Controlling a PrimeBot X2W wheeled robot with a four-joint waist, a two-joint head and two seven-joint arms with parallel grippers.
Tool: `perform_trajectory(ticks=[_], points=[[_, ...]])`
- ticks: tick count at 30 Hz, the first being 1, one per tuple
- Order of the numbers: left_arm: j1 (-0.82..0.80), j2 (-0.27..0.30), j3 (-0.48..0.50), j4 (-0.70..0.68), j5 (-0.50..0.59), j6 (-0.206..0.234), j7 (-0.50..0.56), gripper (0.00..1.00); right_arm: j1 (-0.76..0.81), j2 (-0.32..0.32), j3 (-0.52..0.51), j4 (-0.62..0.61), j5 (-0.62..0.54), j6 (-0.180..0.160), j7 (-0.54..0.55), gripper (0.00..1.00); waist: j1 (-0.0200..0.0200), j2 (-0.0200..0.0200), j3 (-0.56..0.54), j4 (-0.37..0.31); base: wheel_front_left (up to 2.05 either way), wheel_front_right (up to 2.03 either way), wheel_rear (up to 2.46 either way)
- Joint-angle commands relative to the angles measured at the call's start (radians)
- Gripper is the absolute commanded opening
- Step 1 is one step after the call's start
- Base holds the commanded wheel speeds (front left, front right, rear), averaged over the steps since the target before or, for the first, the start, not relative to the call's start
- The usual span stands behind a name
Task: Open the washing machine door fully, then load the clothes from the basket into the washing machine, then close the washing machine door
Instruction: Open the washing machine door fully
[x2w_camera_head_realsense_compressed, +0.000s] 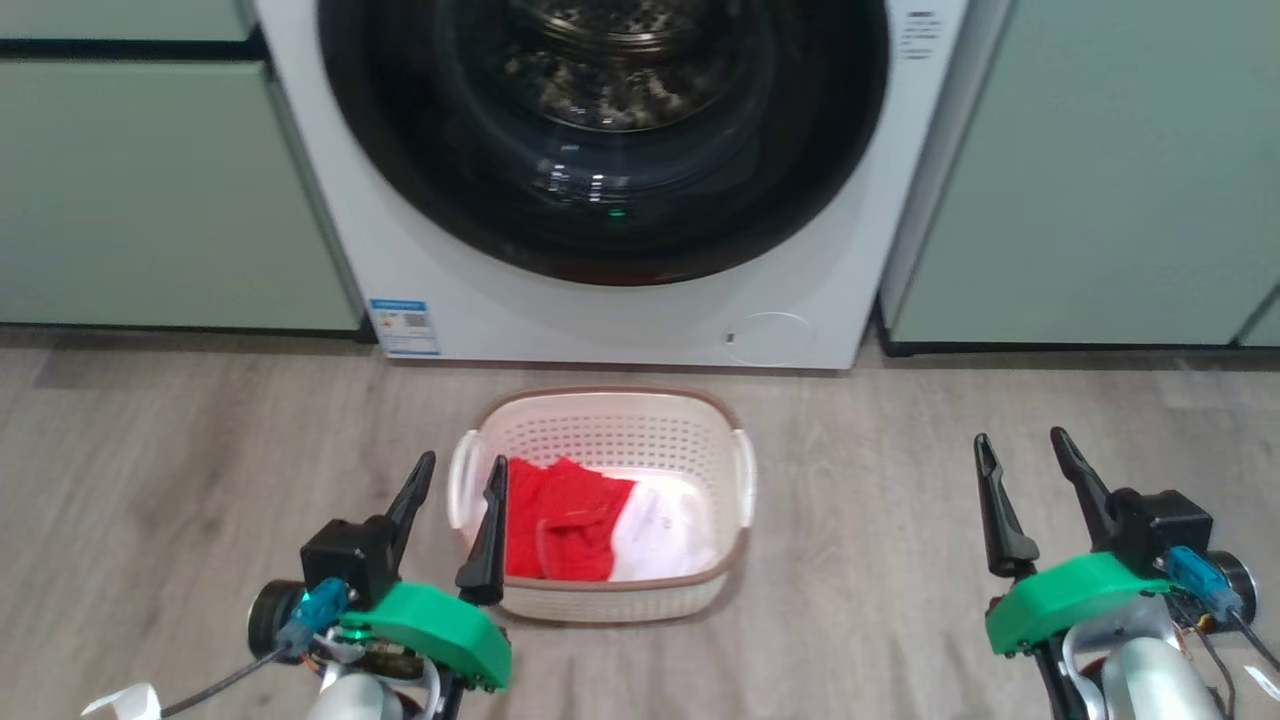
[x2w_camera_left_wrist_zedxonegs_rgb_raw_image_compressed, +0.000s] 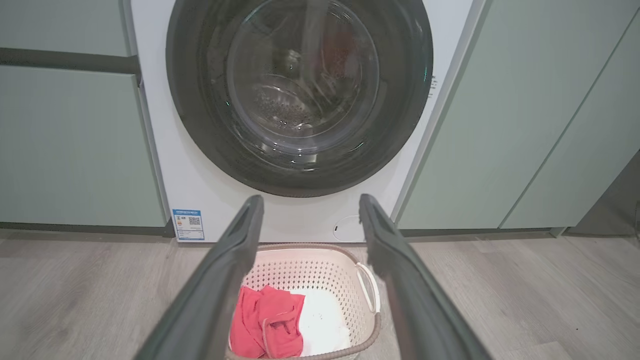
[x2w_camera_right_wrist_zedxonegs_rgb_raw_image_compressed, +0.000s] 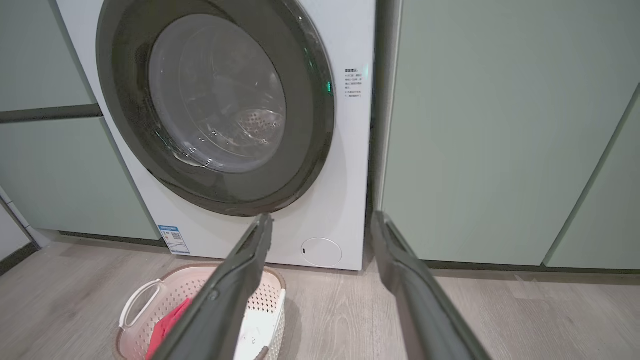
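The white washing machine stands ahead with its black-rimmed glass door shut; the same door faces both wrist cameras. On the floor before it sits the cream basket, holding the clothes, a red garment and a white one. My left gripper hangs open at the basket's left edge, its inner finger over the rim. My right gripper is open too, well to the right of the basket, above bare floor.
Pale green cabinets flank the washer on both sides. A blue sticker and a small round white panel mark the washer's lower front. Wood-look floor spreads around the basket.
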Motion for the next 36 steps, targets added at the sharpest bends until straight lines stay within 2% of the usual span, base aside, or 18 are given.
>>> perform_trajectory(ticks=[1,13,15,20,36], points=[[-0.034,-0.002,0.028,-0.03,0.007,-0.002,-0.013,1.0,-0.052,-0.013,0.02,-0.027,-0.006,0.0,-0.012,1.0,0.0,-0.0001,0.0,-0.001,1.23,1.23,-2.46],[-0.035,-0.002,0.031,-0.051,0.003,-0.003,-0.013,1.0,-0.054,-0.013,0.01,-0.017,-0.011,0.0,-0.012,1.0,0.0,-0.0001,0.0,-0.004,1.23,1.23,-2.45],[-0.033,-0.002,0.033,-0.044,0.037,0.018,-0.013,1.0,-0.054,-0.013,0.007,-0.016,-0.012,0.0,-0.012,1.0,0.0,-0.0001,0.0,-0.004,1.06,1.06,-2.11],[-0.031,-0.002,0.033,-0.048,0.044,0.024,-0.013,1.0,-0.055,-0.013,0.006,-0.012,-0.01,0.0,-0.012,1.0,0.0,-0.0001,-0.002,-0.006,0.86,0.86,-1.72],[-0.024,-0.002,0.035,-0.056,0.069,0.029,-0.013,1.0,-0.052,-0.013,0.005,-0.001,-0.005,0.0,-0.012,1.0,0.0,-0.0001,-0.01,-0.004,0.15,0.15,-0.29]])
